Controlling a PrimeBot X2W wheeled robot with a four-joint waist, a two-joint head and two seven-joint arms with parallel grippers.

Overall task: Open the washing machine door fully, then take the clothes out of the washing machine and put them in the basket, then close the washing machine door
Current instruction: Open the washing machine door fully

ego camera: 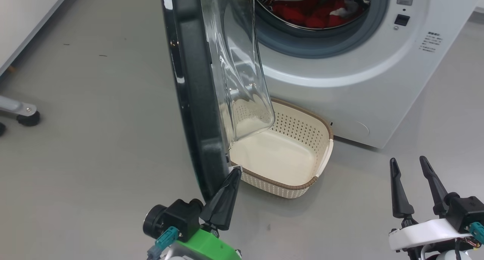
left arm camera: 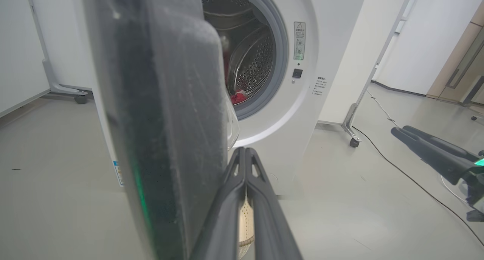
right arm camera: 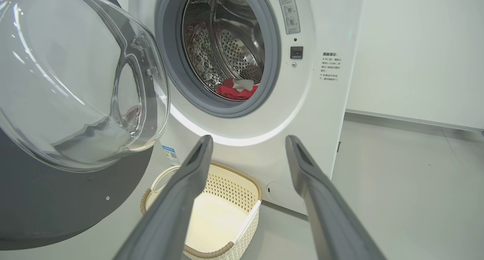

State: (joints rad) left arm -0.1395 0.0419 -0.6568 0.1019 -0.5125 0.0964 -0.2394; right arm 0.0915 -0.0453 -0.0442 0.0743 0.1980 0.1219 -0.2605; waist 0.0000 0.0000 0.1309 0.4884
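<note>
Left hand (ego camera: 235, 173) is seen closed, its fingers pressed together on nothing, with the tip at the inner side of the washing machine door (ego camera: 193, 101) near its lower edge; whether contact is made cannot be told. The right hand (ego camera: 408, 161) is held wide open and empty, low and well apart from the washing machine (ego camera: 340, 86).

The door is judged to be partly swung out and not yet fully open, as it is seen edge-on in the head view. The clothes (ego camera: 314, 10) lie in the drum as a red heap, and nothing has been placed in the basket (ego camera: 325, 126), which is set on the floor just before the machine. Emptying the drum and closing the door are therefore left to do.

The basket's far-left part is overhung by the door's glass bowl (ego camera: 242, 63), so a drop there may be hindered until the door is pushed wider. A wheeled stand (left arm camera: 353, 141) and a cable (left arm camera: 397, 165) are seen on the floor beside the machine.
</note>
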